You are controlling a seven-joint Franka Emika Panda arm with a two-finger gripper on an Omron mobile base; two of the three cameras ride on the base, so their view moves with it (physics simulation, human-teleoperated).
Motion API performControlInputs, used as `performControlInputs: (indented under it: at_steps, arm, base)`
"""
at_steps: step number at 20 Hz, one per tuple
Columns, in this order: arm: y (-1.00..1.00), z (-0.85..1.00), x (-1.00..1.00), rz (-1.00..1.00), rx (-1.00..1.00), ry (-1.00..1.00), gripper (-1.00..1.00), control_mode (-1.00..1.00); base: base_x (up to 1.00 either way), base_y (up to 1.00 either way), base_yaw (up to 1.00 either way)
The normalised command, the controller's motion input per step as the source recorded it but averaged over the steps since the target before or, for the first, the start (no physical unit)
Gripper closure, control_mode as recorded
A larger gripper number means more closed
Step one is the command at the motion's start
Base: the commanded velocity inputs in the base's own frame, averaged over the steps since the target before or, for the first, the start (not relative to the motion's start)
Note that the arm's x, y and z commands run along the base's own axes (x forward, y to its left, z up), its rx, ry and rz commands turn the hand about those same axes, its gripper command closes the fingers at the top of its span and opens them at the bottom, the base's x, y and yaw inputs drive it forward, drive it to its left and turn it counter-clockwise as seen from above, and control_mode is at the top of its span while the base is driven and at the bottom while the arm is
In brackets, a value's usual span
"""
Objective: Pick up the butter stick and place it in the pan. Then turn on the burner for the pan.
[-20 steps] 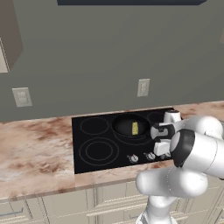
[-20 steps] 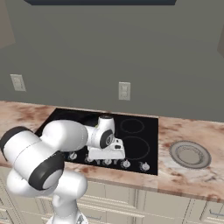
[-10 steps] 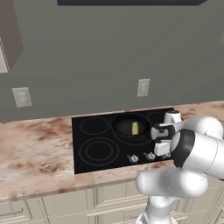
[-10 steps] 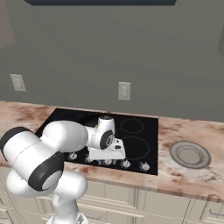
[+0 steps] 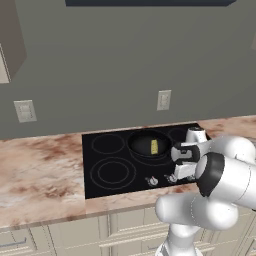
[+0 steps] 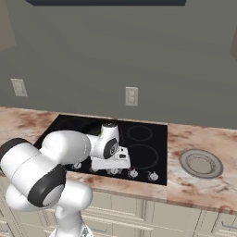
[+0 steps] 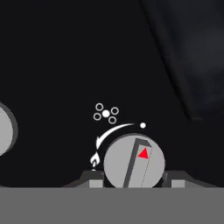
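Gripper [image 7: 134, 181] fingers clamped on a silver knob [image 7: 134, 162], red marker near 1 o'clock. Beyond, butter stick [image 5: 154, 146] lies inside pan [image 5: 142, 144] on back-centre burner [image 5: 165, 156] of cooktop [image 5: 105, 165], 12 o'clock from knob row

- The cooktop [image 5: 112, 165] is set into the worktop [image 5: 35, 170], against the wall.
- The pan [image 5: 148, 143] sits on the burner [image 5: 160, 156] in the back row, right of a back-left ring [image 5: 107, 143].
- The butter stick [image 5: 154, 146] lies in the pan.
- A row of knobs [image 6: 133, 173] runs along the cooktop's front edge.
- The tool [image 7: 133, 181] sits down at one knob [image 7: 134, 162], a finger at each side.
- A plate lies on the worktop right of the cooktop.
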Motion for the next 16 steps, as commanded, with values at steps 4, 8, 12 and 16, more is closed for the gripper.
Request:
performControlInputs:
  at_steps: [4,8,12,16]
  arm:
    - [0.08,-0.13,-0.1,0.04,0.0,-0.01,1.0,-1.0]
    - [0.01,-0.22,-0.03,0.11,0.0,-0.03,1.0,-1.0]
    - [0.0,-0.21,-0.01,0.15,0.0,-0.03,1.0,-1.0]
    - [0.0,-0.24,0.0,0.16,0.0,-0.04,1.0,-1.0]
  base:
    - [0.0,0.0,0.0]
    - [0.0,0.0,0.0]
    - [0.0,0.0,0.0]
    - [0.0,0.0,0.0]
